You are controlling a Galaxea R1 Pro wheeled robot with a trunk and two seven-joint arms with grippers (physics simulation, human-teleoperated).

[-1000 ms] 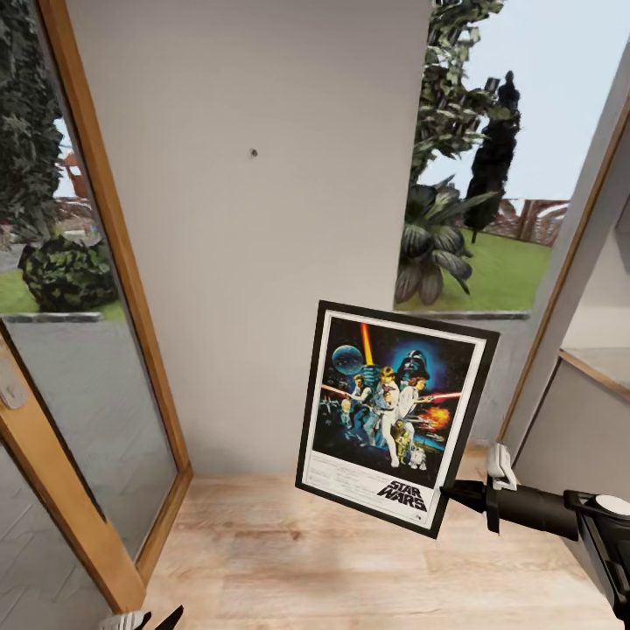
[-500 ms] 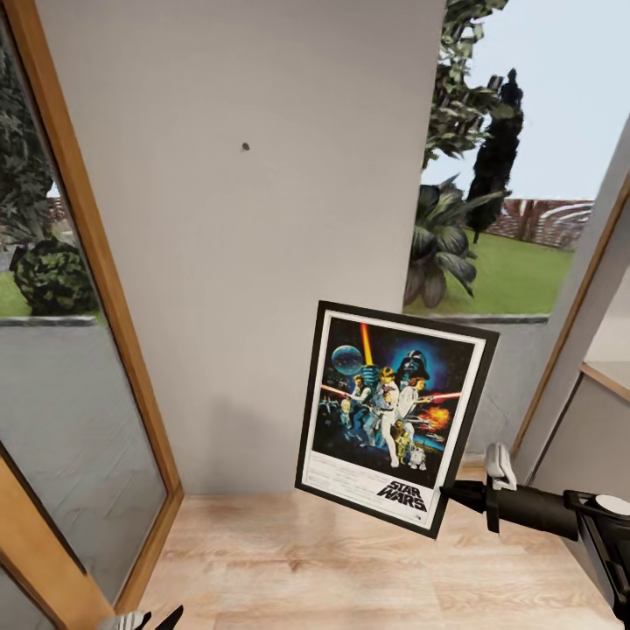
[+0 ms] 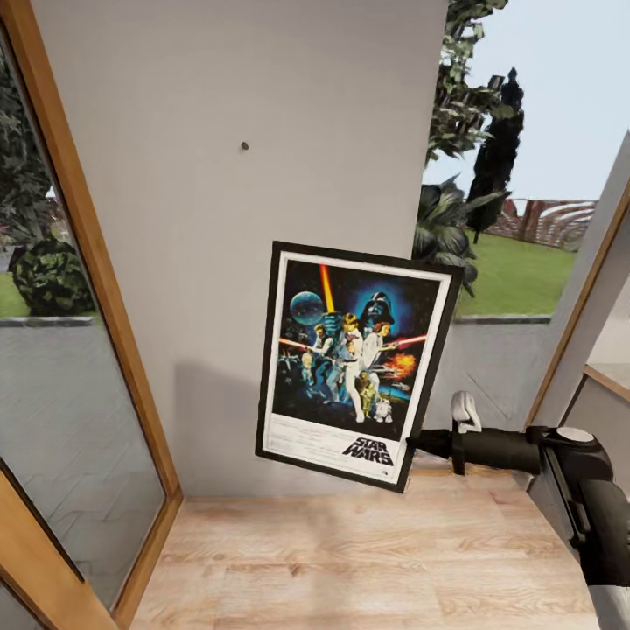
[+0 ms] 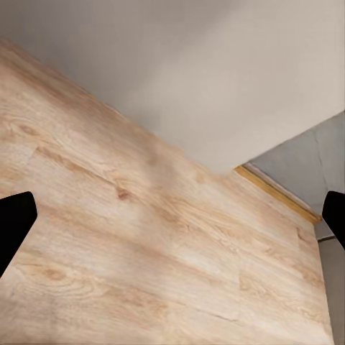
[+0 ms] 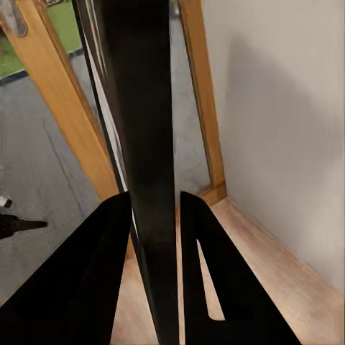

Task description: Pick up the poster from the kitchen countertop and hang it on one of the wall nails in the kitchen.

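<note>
The poster [image 3: 354,363] hung in the air before the pale wall [image 3: 219,262], slightly tilted, below and right of a nail [image 3: 244,145]. The right gripper [image 3: 418,440] pinched its lower right edge between its fingers [image 5: 198,266]. The left gripper's [image 4: 172,219] fingers [image 4: 14,223] were spread over the wooden floor [image 4: 144,266].
</note>
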